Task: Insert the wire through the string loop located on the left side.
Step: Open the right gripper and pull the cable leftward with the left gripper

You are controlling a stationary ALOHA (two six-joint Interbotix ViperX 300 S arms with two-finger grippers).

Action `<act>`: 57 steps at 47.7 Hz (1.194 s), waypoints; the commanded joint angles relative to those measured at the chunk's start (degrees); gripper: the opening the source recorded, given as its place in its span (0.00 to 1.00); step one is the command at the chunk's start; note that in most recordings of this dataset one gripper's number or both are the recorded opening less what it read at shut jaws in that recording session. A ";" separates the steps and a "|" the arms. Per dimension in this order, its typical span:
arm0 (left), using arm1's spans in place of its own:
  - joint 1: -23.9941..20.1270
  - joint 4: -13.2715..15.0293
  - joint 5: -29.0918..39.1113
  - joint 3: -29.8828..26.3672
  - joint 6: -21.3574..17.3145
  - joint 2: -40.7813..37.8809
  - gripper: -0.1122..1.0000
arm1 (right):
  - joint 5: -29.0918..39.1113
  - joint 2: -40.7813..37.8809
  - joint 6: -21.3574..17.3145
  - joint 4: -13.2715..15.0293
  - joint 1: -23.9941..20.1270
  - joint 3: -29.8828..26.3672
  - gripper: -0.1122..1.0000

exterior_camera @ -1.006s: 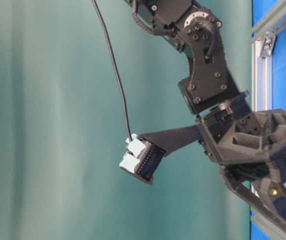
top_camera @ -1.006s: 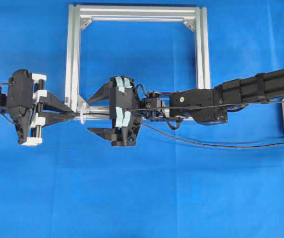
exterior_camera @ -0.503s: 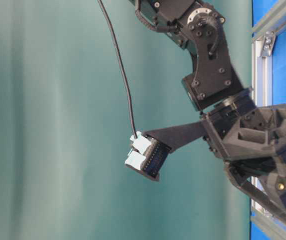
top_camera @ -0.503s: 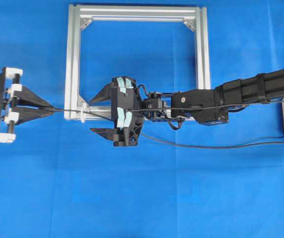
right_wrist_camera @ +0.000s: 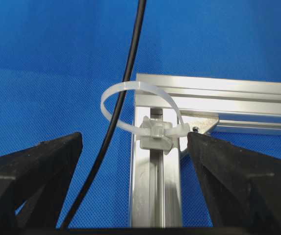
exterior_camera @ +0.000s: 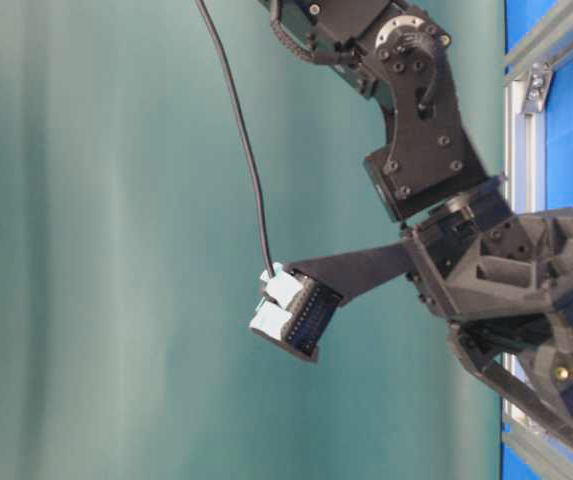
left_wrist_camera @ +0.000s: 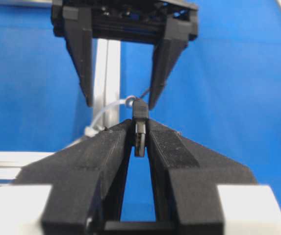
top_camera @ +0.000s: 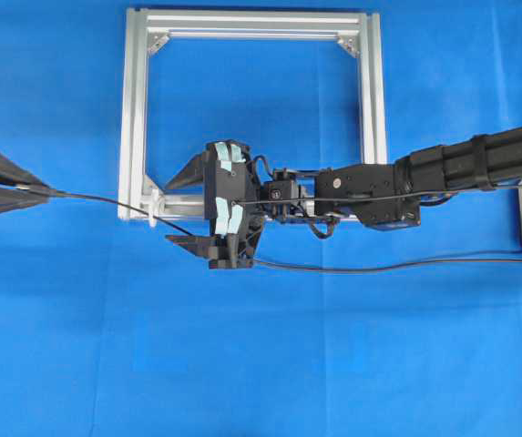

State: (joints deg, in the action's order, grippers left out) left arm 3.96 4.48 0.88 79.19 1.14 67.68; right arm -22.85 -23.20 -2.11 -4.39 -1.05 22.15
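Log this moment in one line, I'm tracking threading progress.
left pincer: shut on wire plug | wire: through string loop | right pincer: open, empty, by frame

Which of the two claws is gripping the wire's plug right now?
The left claw, at the overhead view's left edge, is shut on the plug of the wire. The right claw stands wide open beside the string loop, holding nothing.

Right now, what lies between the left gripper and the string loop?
In the overhead view, only the wire spans blue cloth from left gripper to string loop.
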 commanded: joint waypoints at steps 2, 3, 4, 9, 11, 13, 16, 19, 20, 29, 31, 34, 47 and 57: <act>-0.09 -0.09 7.29 -3.25 -0.18 4.31 0.18 | -0.44 1.76 0.00 -0.09 0.00 -0.62 0.95; -0.18 -0.18 8.26 -3.52 -0.18 4.92 0.18 | -0.53 1.76 0.00 -0.09 0.00 -0.62 0.95; -0.09 -0.09 9.23 -3.69 -0.18 5.45 0.18 | -0.44 1.76 0.00 -0.09 0.00 -0.70 0.95; -0.18 -0.18 12.39 -4.48 -0.44 7.21 0.18 | -0.44 1.76 0.00 -0.09 0.09 -0.70 0.95; -0.09 -0.18 12.66 -4.57 -0.79 7.38 0.18 | -0.44 1.76 0.00 -0.09 0.18 -0.62 0.95; -0.18 -0.18 12.66 -4.57 -0.79 7.38 0.18 | -0.44 1.76 0.00 -0.09 0.18 -0.70 0.95; -0.09 -0.18 12.66 -4.39 -1.05 7.21 0.18 | -0.53 1.76 0.00 -0.09 0.18 -0.70 0.95; -0.09 -0.26 12.66 -4.39 -1.23 7.03 0.18 | -0.62 1.76 0.00 -0.09 0.18 -0.70 0.95; -0.18 -0.26 12.66 -4.31 -1.23 7.03 0.18 | -0.62 1.76 0.00 -0.09 0.18 -0.70 0.95; -0.18 -0.35 12.66 -4.22 -1.05 6.77 0.18 | -0.62 1.76 0.00 -0.09 0.26 -0.79 0.95; -0.18 -0.35 12.66 -4.22 -1.05 6.77 0.18 | -0.70 1.76 0.09 -0.09 0.35 -0.79 0.95; -0.18 -0.26 12.74 -4.31 -1.05 6.94 0.19 | -0.70 1.76 0.00 -0.09 0.35 -0.79 0.95; -0.18 -0.35 12.83 -4.57 -0.88 7.47 0.31 | -0.70 1.76 0.00 -0.09 0.35 -0.79 0.95; -0.09 -0.35 13.27 -4.75 -0.70 8.00 0.85 | -0.70 1.76 0.00 -0.09 0.35 -0.79 0.95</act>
State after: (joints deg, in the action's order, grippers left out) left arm 3.96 4.31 14.33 76.03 0.44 76.11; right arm -22.94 -23.12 -2.11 -4.39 -0.88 22.15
